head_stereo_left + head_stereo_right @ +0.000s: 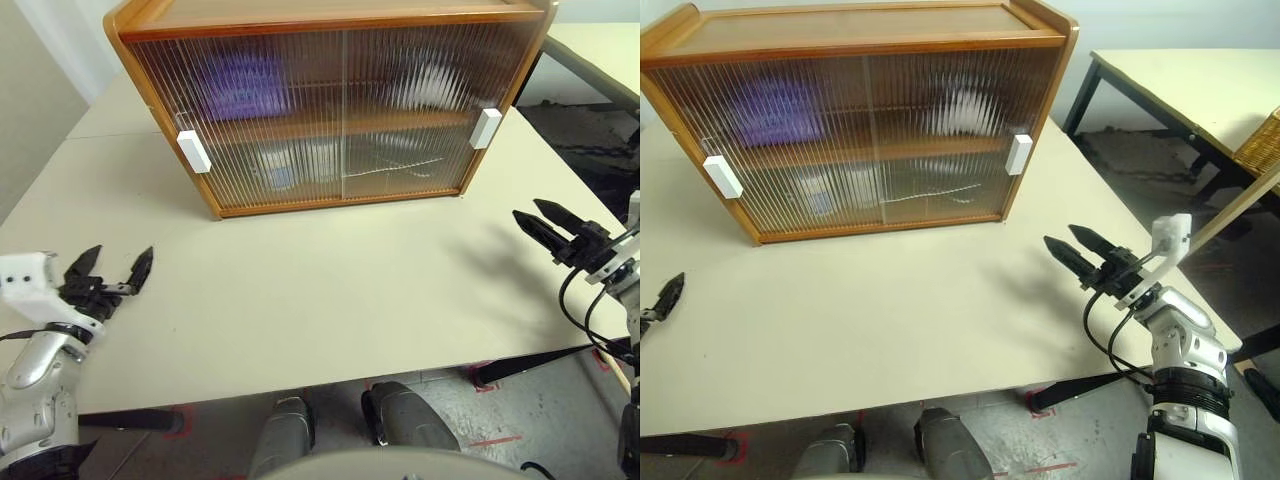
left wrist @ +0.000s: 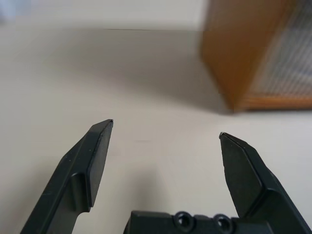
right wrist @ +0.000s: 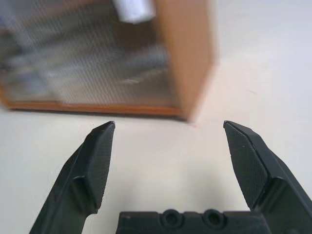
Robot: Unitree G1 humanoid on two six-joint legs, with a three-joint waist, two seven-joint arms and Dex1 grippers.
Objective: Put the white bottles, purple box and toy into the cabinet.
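the right eye view took in a second table (image 1: 1200,85) and a wicker basket (image 1: 1262,145) off to the right. one cabinet (image 1: 330,110) stood far on the cream table (image 1: 300,300), both ribbed doors shut, two white handles (image 1: 193,151) showing. behind the doors the purple box (image 1: 243,85) blurred on the upper shelf at left; the jars and toy could not be made out. the left gripper (image 1: 112,270) and right gripper (image 1: 1072,247) were both spread wide and empty, near the table's left and right edges
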